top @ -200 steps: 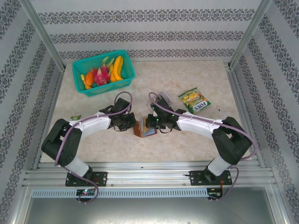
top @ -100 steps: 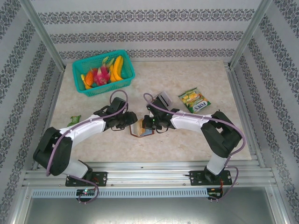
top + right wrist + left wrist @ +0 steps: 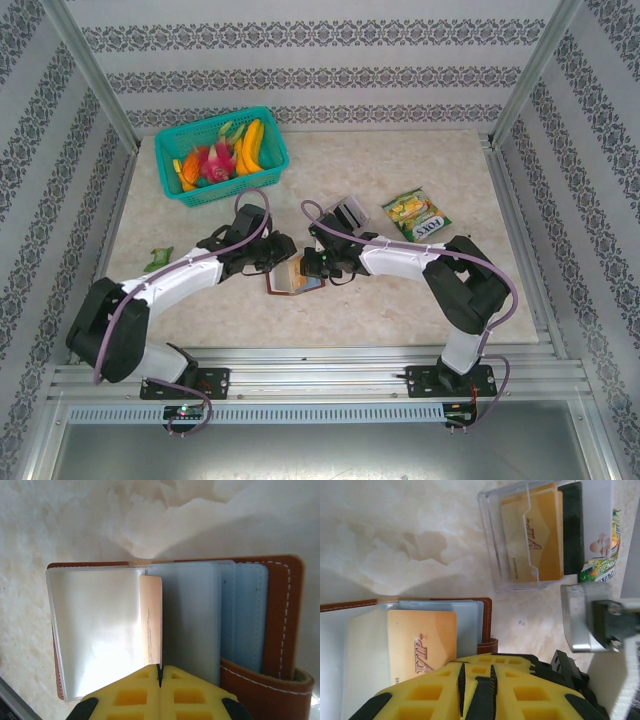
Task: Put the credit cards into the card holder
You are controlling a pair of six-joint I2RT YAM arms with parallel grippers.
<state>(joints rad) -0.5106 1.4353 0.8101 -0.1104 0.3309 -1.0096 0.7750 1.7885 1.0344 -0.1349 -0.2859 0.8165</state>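
- The card holder (image 3: 290, 283) lies open on the table (image 3: 400, 300), between my two grippers.
- On the left wrist camera I see an orange-yellow credit card (image 3: 422, 640) outside the clear sleeves. Past the holder, the spare cards (image 3: 532, 535) stand in the clear box (image 3: 495, 545).
- The right wrist camera gives me pale blue sleeves (image 3: 245, 615) and the right gripper (image 3: 160, 672) clenched on the orange-yellow card's edge.
- The left gripper (image 3: 477, 667) hangs over the holder; I cannot tell how its jaws stand.
- From above, a snack packet (image 3: 417, 216) and a green basket (image 3: 220, 155) lie farther out.
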